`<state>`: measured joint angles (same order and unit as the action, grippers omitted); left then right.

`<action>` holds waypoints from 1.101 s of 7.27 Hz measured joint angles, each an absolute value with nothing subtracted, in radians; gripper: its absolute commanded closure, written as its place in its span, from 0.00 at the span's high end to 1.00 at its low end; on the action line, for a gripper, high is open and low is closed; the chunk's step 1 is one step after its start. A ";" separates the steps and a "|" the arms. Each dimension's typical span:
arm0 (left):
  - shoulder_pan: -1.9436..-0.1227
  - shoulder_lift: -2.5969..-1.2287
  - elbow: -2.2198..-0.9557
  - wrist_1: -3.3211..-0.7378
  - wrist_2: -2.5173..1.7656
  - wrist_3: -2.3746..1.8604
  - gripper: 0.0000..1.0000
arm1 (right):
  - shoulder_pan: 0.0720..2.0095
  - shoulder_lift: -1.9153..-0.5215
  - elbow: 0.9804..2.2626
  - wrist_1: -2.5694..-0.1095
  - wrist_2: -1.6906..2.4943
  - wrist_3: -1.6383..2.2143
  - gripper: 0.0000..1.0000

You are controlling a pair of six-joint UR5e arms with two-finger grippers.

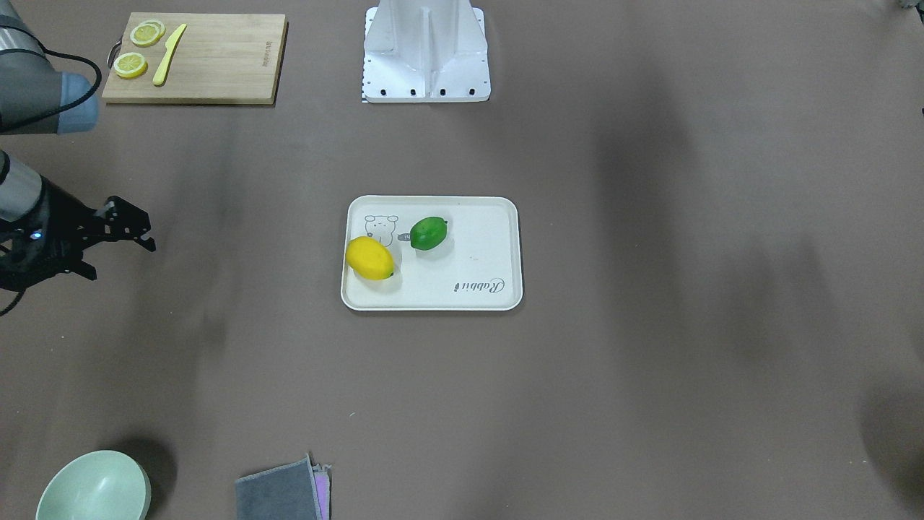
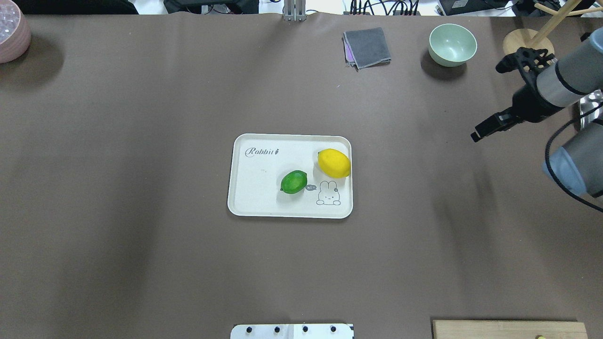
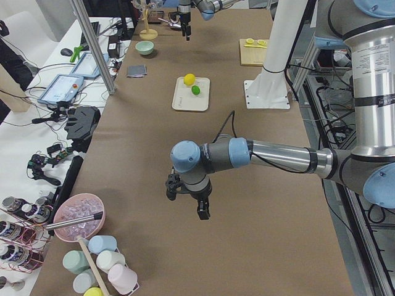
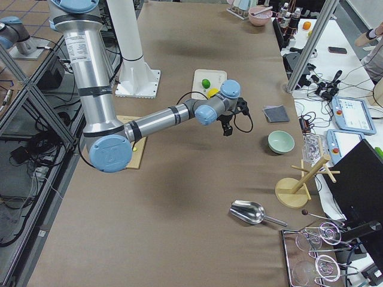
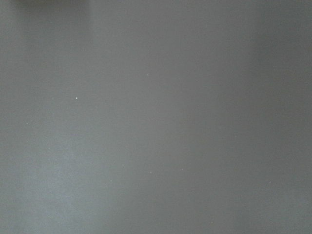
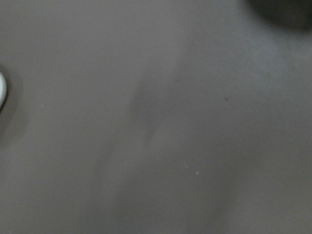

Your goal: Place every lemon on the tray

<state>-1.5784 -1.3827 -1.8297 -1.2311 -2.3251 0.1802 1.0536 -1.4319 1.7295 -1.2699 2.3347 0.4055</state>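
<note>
1. Two sit on the tray: yellow lemon at its rim, green lemon near the middle.
2. Right claw gapes wide, empty, well apart from them.
3. Left claw: cannot tell its spread.

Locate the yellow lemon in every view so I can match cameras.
Exterior front-facing: yellow lemon at the left rim of the tray.
Overhead exterior: yellow lemon at the tray's right rim.
Exterior left: top centre, at the tray's far end.
Exterior right: mostly hidden, a yellow sliver at the tray's near end.
Wrist views: not in either.
Shared landmark: the tray.
</note>
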 measured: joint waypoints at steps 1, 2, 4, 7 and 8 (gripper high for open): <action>-1.602 -1.365 -1.778 -1.298 -2.324 0.211 0.98 | 1.088 -1.519 1.754 -1.274 2.335 0.407 0.99; -1.612 -1.346 -1.752 -1.347 -2.323 0.220 0.98 | 1.128 -1.590 1.764 -1.295 2.335 0.407 0.99; -1.613 -1.343 -1.750 -1.360 -2.322 0.223 0.98 | 1.200 -1.647 1.790 -1.439 2.335 0.401 0.99; -1.604 -1.350 -1.811 -1.270 -2.322 0.223 0.98 | 1.288 -1.676 1.819 -1.616 2.335 0.251 0.99; -1.603 -1.351 -1.818 -1.257 -2.323 0.224 0.98 | 1.336 -1.678 1.818 -1.676 2.335 0.175 0.99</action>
<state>-1.6034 -1.3507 -1.8183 -1.2570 -2.3229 0.2245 1.3364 -1.6782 1.8181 -1.6759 2.3347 0.1749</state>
